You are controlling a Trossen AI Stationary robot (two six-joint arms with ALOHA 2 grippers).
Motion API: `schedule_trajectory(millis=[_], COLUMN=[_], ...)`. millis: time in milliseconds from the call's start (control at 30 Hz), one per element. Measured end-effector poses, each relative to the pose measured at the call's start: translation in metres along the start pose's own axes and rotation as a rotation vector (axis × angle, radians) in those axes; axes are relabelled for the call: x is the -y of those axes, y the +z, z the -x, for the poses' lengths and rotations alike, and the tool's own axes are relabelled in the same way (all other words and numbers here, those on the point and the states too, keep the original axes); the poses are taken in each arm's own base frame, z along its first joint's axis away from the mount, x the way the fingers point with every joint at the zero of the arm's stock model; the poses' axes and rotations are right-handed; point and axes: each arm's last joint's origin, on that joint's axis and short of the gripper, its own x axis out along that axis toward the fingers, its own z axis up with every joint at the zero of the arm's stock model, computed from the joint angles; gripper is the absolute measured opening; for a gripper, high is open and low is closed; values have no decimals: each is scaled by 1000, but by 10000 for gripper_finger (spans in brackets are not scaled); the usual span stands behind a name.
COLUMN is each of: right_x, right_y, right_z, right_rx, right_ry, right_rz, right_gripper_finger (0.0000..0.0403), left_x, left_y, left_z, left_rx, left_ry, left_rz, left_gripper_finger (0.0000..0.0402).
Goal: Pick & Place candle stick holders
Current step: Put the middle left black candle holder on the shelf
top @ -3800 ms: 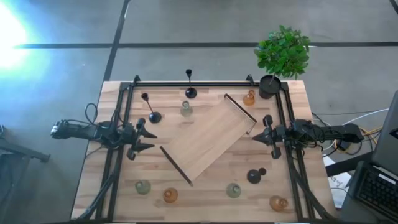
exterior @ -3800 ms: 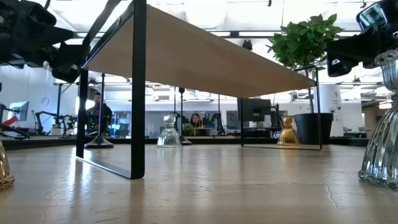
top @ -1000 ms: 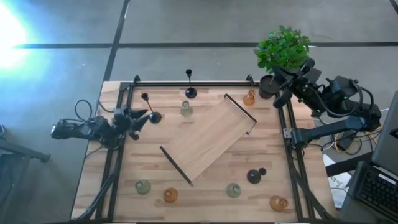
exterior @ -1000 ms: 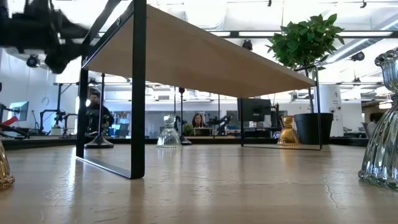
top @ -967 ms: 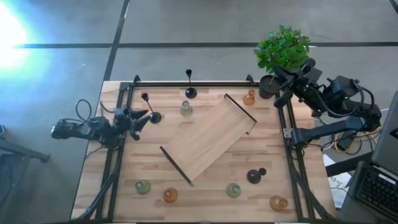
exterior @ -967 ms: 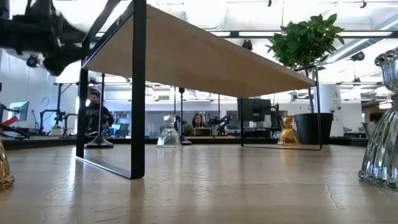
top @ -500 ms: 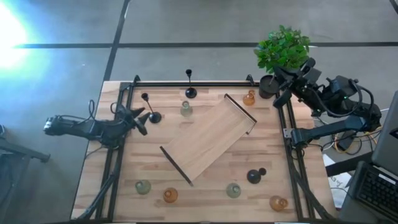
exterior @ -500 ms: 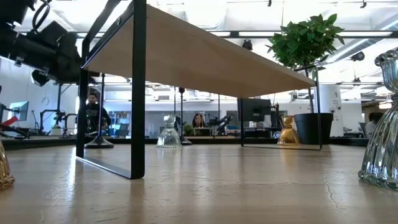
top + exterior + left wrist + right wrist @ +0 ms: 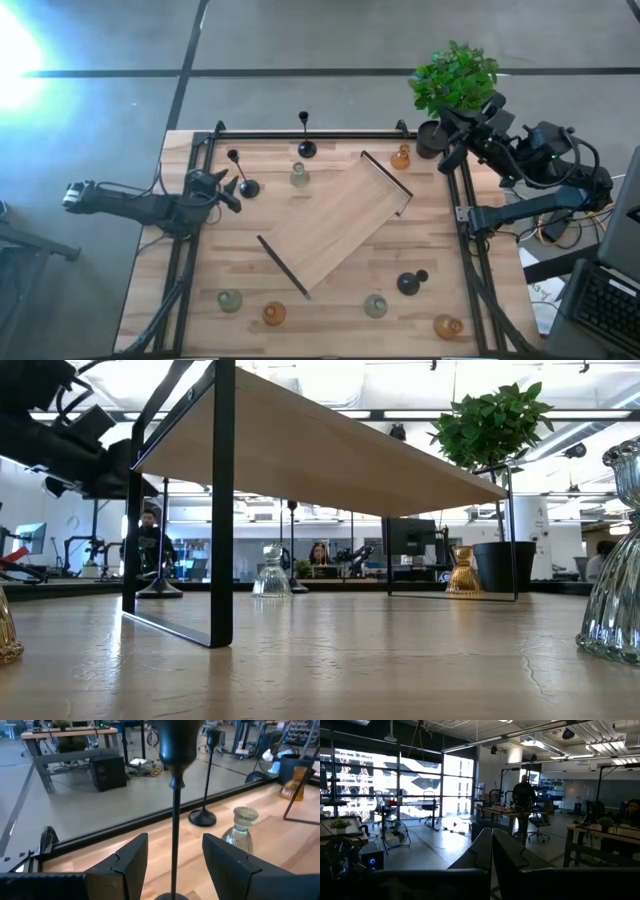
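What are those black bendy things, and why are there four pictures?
They are two robot arms with pinching grippers. One camera looks down from above, one sits at tabletop height, and one rides on each wrist. On the wooden table stand a slanted wooden shelf with black frame, little amber and green glass candle holders and tall black stemmed candle holders. The left gripper is open, its fingers just short of one black stemmed candle holder, not squeezing yet. The right gripper is shut, holds nothing, and is raised near the green potted plant.
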Motion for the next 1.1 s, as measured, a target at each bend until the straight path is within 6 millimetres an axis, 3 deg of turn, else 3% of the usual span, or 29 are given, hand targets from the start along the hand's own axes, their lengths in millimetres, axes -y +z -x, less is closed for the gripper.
schedule_trajectory(millis=[400, 1100], right_x=[-6, -5], right_y=[-7, -7], right_z=[-10, -10], right_rx=[-30, -27], right_ry=[-11, -16], right_rz=[43, 35], right_gripper_finger=[8, 8], left_x=[6, 13], left_y=[-2, 0], left_z=[-10, -31], left_rx=[-12, -53], left_ry=[70, 79], left_rz=[-5, -15], left_gripper_finger=[193, 193])
